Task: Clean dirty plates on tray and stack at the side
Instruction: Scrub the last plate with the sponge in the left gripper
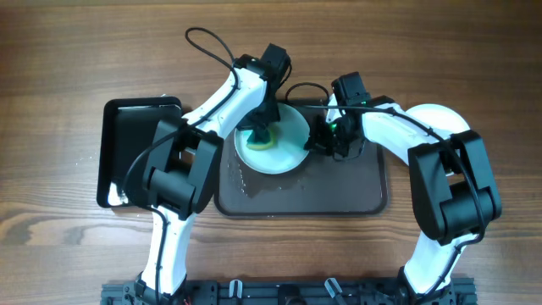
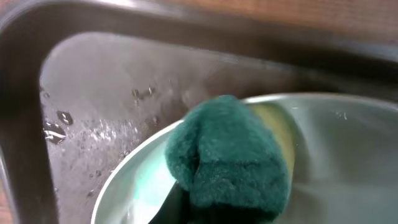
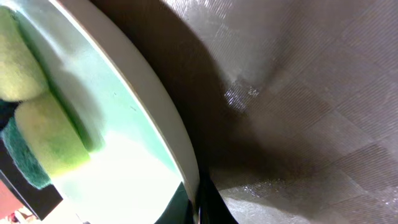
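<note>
Left gripper [image 1: 262, 125]: clenched on folded green-and-yellow sponge [image 2: 227, 155], pressed down beneath it to scrub
Right gripper [image 1: 325, 141]: pinching round white shallow plate [image 1: 290, 144] by its rim, steadying it; dark grey-brown rectangular tray [image 1: 339, 191] below

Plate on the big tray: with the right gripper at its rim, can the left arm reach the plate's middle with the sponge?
Likely yes. The left gripper holds the sponge on the plate near its middle, while the right gripper pinches only the right rim, leaving the face uncovered.
</note>
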`<action>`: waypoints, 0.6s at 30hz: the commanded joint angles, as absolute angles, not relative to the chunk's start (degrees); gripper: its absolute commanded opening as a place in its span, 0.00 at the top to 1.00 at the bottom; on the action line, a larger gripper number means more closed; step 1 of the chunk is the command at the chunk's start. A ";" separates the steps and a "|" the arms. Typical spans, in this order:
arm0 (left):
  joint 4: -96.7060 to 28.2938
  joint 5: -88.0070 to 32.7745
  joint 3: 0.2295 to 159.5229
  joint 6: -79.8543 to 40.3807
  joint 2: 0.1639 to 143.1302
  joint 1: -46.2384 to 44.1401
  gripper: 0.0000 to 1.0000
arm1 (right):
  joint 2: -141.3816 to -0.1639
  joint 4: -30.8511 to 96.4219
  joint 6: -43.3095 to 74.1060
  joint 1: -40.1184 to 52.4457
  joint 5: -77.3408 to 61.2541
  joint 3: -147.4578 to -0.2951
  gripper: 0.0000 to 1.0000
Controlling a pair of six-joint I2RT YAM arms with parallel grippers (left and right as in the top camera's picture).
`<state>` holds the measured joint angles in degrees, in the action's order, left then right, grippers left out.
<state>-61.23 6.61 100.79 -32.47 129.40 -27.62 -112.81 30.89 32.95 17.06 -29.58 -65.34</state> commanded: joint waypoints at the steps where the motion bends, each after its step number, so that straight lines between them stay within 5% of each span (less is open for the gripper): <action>1: -64.62 -13.06 98.63 -9.58 132.64 -28.84 0.96 | -115.31 32.62 33.04 16.16 -24.49 -63.24 0.96; 4: -66.00 -40.21 98.63 12.05 132.64 -30.50 0.96 | -115.31 32.82 32.97 16.16 -24.47 -63.24 0.95; 7: -64.18 -39.03 98.63 10.28 132.64 -29.41 0.96 | -115.31 32.86 32.95 16.16 -24.47 -63.24 0.96; 10: -59.33 -26.09 98.63 -3.42 132.64 -26.98 0.96 | -115.31 32.84 32.93 16.16 -24.47 -63.24 0.96; 14: -56.55 9.72 98.63 -29.78 132.64 -24.56 0.96 | -115.31 32.84 32.95 16.16 -24.47 -63.24 0.96; 18: -57.63 21.52 98.63 -34.00 132.44 -24.86 0.96 | -115.31 32.82 32.51 16.16 -24.47 -63.24 0.96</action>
